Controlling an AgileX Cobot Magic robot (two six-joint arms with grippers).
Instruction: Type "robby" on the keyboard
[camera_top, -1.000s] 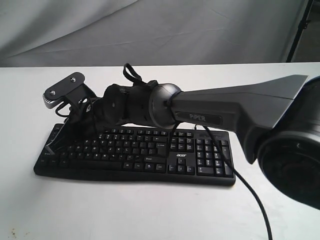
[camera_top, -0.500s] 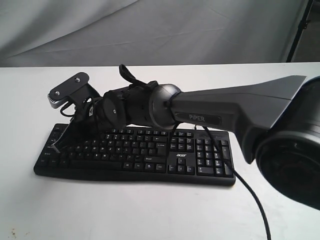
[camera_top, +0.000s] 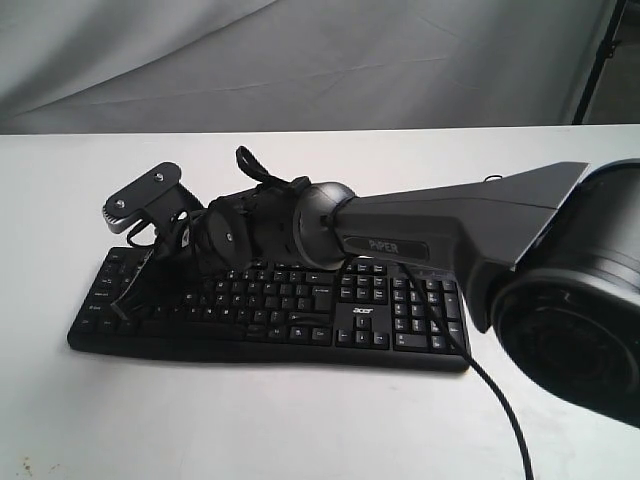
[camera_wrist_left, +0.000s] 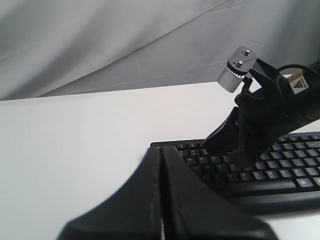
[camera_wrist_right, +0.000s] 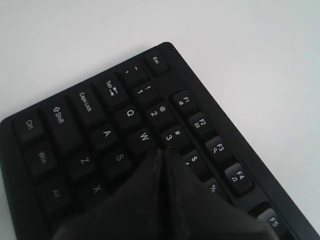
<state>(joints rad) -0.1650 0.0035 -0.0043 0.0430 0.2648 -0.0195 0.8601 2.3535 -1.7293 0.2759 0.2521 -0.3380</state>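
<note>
The black keyboard (camera_top: 400, 310) lies across the white table, acer logo beside its number pad. My right arm reaches across it to its left end. The right gripper (camera_top: 126, 292) is shut with nothing in it. In the right wrist view the right gripper (camera_wrist_right: 162, 149) has its tip low over the keyboard (camera_wrist_right: 65, 130), among the 3, W and E keys; whether it touches a key I cannot tell. The left gripper (camera_wrist_left: 161, 149) is shut and empty, off the left end of the keyboard (camera_wrist_left: 280, 175). From there the right gripper (camera_wrist_left: 207, 144) shows over the upper-left keys.
A black cable (camera_top: 500, 400) runs from the right arm over the keyboard's right part and off the table's front. Grey cloth (camera_top: 300, 60) hangs behind the white table (camera_top: 250, 420). A dark stand leg (camera_top: 600, 55) is at the far right.
The right gripper has moved a little to the right along the keyboard's left end, and its wrist has come down slightly. The keyboard has not moved.
</note>
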